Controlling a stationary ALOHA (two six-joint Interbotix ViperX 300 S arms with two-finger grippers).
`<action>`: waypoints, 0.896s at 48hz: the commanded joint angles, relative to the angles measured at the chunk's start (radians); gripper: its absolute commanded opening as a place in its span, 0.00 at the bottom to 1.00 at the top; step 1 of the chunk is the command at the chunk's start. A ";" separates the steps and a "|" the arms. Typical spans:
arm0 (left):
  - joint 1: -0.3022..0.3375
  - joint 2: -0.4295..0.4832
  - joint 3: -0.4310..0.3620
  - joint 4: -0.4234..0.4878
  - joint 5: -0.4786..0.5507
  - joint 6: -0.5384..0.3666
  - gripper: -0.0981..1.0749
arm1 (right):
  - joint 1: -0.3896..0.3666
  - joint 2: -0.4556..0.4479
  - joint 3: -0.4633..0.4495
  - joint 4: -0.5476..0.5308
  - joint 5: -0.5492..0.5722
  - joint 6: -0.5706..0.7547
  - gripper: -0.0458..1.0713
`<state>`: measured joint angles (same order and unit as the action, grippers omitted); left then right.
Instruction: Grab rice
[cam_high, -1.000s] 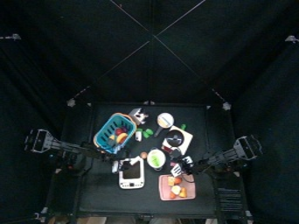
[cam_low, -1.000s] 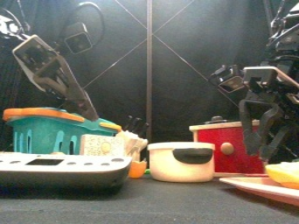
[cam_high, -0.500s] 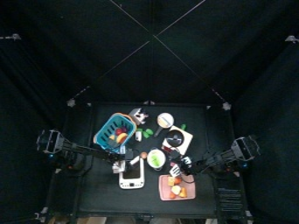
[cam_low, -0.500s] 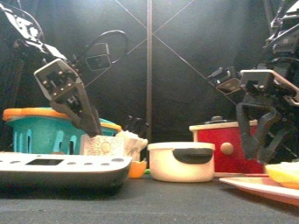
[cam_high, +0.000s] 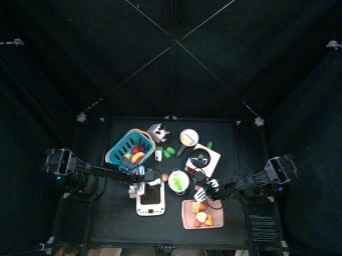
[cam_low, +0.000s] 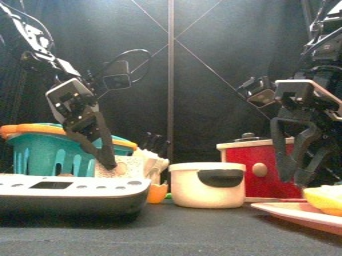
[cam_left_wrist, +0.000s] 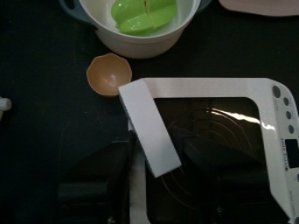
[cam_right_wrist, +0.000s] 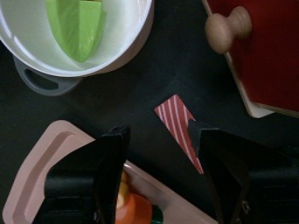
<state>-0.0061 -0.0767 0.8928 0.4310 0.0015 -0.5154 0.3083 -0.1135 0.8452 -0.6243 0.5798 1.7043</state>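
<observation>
The rice is a white oblong block lying tilted across the corner of the white electric hob. My left gripper hangs low over it, jaws open, one on each side of the block's near end. In the front view this gripper reaches down behind the hob, beside a whitish lump. My right gripper is open and empty above a red-striped slice, next to the red box.
A teal basket stands behind the hob at the left. A white pot with green pieces and a small orange shell sit close to the hob. A pink plate with orange food lies front right.
My left arm has swung in and come down behind the hob, closer to the white block. The right arm has stayed in place.
</observation>
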 joint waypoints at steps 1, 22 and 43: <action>0.008 -0.006 -0.023 -0.002 -0.005 -0.003 0.70 | 0.002 -0.014 -0.017 -0.003 0.000 0.000 0.83; -0.005 -0.083 -0.021 0.000 -0.018 0.003 0.65 | 0.002 -0.015 -0.031 -0.003 -0.002 -0.003 0.83; -0.006 -0.115 -0.014 -0.061 -0.112 -0.008 0.65 | 0.011 -0.029 -0.080 -0.092 -0.005 -0.029 0.83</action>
<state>-0.0107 -0.1611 0.8897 0.3881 -0.0675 -0.5262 0.3114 -0.1135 0.7977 -0.6734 0.5783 1.6766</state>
